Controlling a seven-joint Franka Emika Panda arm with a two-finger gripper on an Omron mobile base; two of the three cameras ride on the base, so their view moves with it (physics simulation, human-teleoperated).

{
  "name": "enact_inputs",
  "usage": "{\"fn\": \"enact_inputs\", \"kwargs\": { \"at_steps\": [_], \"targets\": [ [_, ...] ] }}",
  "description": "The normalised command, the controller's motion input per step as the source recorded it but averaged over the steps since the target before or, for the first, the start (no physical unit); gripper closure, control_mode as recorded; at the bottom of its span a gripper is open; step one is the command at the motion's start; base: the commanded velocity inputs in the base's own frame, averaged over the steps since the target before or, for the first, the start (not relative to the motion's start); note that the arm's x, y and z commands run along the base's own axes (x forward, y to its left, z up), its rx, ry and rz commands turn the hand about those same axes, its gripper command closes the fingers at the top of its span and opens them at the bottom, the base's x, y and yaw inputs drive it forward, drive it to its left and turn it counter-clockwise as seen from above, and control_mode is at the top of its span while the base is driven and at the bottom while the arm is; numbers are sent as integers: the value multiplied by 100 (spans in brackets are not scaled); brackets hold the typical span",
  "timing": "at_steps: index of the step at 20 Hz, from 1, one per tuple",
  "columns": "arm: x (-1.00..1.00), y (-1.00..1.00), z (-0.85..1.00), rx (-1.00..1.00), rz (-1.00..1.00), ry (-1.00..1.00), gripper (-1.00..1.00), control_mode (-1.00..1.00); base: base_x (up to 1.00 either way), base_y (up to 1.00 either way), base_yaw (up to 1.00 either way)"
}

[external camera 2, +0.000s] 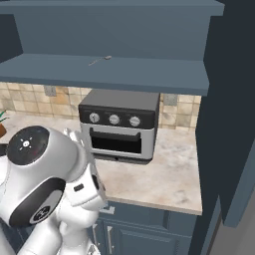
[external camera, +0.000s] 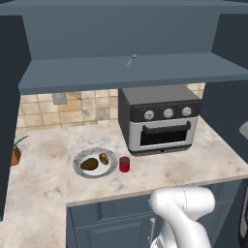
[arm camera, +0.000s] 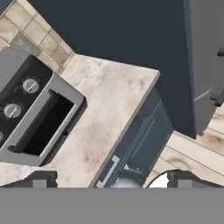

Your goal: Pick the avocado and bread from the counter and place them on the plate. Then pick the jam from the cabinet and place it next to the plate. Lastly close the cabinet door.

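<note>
On the table (external camera: 193, 160) a white plate (external camera: 80, 158) already carries the dark avocado (external camera: 89, 164) and the brown piece of bread (external camera: 103, 158), and a small red jam jar (external camera: 124, 164) stands just beside the plate, left of the toaster oven (external camera: 160, 118). By my reading only the cabinet door (external camera 2: 231, 114), which seems to stand open at the left, is left to shut. The gripper (arm camera: 111, 180) is spread wide and empty, looking down over the table edge.

no readable text or labels anywhere.
</note>
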Motion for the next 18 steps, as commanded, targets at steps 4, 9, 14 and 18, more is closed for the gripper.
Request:
{"fn": "enact_inputs", "kwargs": {
  "at_steps": [4,9,14,18],
  "targets": [
    [-40,-30,27,1,-12,4,-100,-100,0,0,0],
    [-43,-37,24,0,-10,0,-100,-100,0,0,0],
    [-43,-40,23,0,-11,-8,-100,-100,0,0,0],
    [-39,-38,20,2,-6,-23,-100,-100,0,0,0]
  ]
}}
